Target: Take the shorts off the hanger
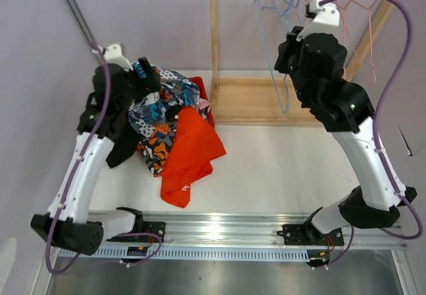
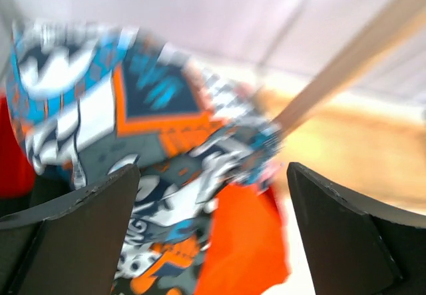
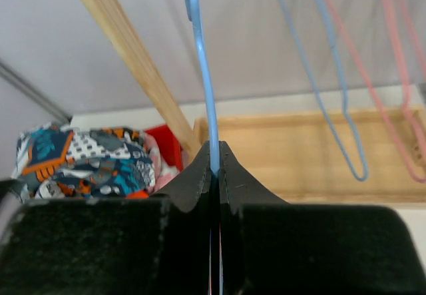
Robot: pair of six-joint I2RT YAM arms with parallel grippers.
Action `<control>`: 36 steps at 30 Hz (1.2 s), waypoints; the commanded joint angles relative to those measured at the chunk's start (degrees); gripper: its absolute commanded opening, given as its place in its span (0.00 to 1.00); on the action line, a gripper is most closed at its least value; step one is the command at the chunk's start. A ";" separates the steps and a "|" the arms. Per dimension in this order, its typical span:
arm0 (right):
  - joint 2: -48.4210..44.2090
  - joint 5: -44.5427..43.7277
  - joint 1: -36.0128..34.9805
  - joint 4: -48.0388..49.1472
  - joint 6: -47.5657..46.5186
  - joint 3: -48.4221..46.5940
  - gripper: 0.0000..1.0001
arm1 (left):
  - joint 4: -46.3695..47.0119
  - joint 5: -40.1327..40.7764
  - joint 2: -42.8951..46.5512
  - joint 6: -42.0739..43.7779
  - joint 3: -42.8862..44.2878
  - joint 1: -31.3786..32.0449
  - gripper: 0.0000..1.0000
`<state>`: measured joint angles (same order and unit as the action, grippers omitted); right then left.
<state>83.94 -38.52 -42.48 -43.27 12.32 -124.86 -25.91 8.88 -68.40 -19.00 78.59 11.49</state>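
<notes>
My right gripper (image 3: 214, 160) is pinched shut on a blue hanger (image 3: 202, 75) by the wooden rack (image 1: 214, 35). My left gripper (image 2: 213, 175) is wide open over the shorts (image 1: 166, 118). They lie in a pile on the table (image 1: 286, 168), with the orange pair (image 1: 190, 152) in front.

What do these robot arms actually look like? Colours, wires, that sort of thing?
Both the left arm and right arm have smooth white shells between chunky black joints. A purple-grey cable loops along each. The left gripper and right gripper each end in two matte black wedge-shaped fingers. No markings are readable.
</notes>
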 commanded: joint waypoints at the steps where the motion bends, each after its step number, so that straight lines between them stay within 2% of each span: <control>1: 1.48 12.50 4.76 0.28 4.38 0.58 0.00 | -4.30 -8.34 3.36 0.99 7.09 0.12 0.99; 4: 4.64 13.99 7.48 1.95 3.94 -0.99 0.00 | -3.81 -12.04 5.11 1.16 7.02 0.20 0.99; 7: 9.74 16.01 9.86 1.43 3.33 -7.03 0.00 | -1.61 -13.45 10.29 0.64 2.11 0.12 0.99; 13: 21.59 17.95 14.61 0.20 1.66 -22.77 0.00 | 3.93 -14.95 21.46 1.51 -13.36 0.12 0.99; 15: 23.63 18.74 16.54 0.72 1.75 -24.29 0.00 | 5.77 -15.65 24.44 1.51 -17.21 0.12 0.99; 19: 25.39 20.33 18.83 4.85 3.06 -22.10 0.00 | 7.28 -17.06 25.95 1.51 -19.78 0.12 0.99; 26: 29.09 20.86 19.36 6.09 4.12 -21.83 0.00 | 8.07 -16.45 27.00 2.57 -22.51 0.20 0.99; 29: 27.07 19.72 18.05 6.88 4.30 -18.51 0.00 | 7.72 -16.00 27.18 2.83 -22.43 0.12 0.99; 33: 19.53 16.90 15.85 9.51 3.68 -11.12 0.00 | 6.93 -16.00 26.92 2.66 -20.76 0.12 0.99; 34: 18.37 16.81 15.59 9.60 3.85 -9.28 0.03 | 6.67 -16.09 26.83 2.66 -20.67 0.12 0.99; 35: 17.41 16.12 15.06 9.34 3.94 -8.65 0.28 | 6.14 -15.92 26.74 2.66 -20.14 0.20 0.99; 36: 16.35 15.85 14.80 9.08 3.94 -7.95 0.45 | 5.70 -15.92 26.65 2.66 -18.83 0.12 0.99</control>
<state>107.31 -20.69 -26.35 -36.10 16.23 -134.13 -20.71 -6.37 -42.00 -17.45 56.29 11.51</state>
